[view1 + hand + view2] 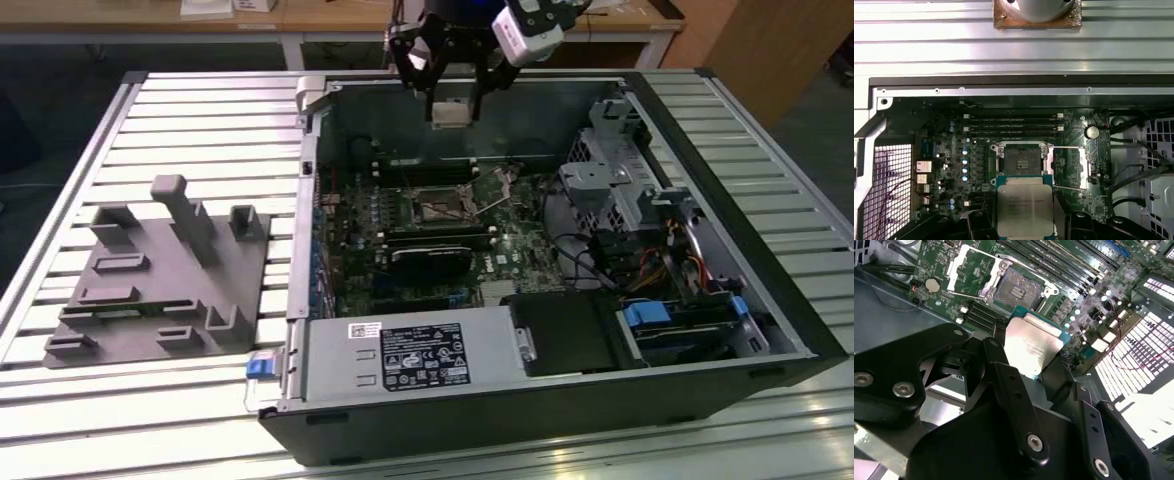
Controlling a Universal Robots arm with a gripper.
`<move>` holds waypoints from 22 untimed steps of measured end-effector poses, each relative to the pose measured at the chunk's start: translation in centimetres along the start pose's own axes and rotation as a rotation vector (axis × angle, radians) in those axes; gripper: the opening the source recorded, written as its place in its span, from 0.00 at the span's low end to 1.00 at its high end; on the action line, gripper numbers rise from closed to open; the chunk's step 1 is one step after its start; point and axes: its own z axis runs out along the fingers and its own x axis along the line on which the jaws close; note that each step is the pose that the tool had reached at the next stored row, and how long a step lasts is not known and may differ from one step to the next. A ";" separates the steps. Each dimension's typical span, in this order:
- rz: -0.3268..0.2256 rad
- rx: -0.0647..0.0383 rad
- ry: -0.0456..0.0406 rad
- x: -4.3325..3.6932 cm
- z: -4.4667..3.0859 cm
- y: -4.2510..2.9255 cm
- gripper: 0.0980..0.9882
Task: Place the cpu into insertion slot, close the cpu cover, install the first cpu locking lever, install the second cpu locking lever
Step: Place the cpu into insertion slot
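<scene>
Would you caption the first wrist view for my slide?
Black gripper holding the silvery square cpu, with the dark, metal-rimmed insertion slot uncovered beyond it.

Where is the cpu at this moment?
In the exterior view, the cpu is held in the gripper, above the open computer case. It is not yet in the empty insertion slot on the motherboard.

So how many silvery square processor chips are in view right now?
1. The pale silvery square cpu is gripped in the black pincer above the open computer case. The dark square insertion slot lies empty. None seems hidden.
</scene>
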 end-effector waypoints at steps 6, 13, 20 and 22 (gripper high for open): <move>0.000 0.000 -0.0043 0.01 1.08 -0.10 0.50; -0.001 0.000 -0.0066 0.00 2.35 -0.21 0.50; -0.001 0.000 -0.0107 -0.03 3.62 -0.33 0.50; -0.001 -0.001 -0.0114 -0.03 3.98 -0.36 0.50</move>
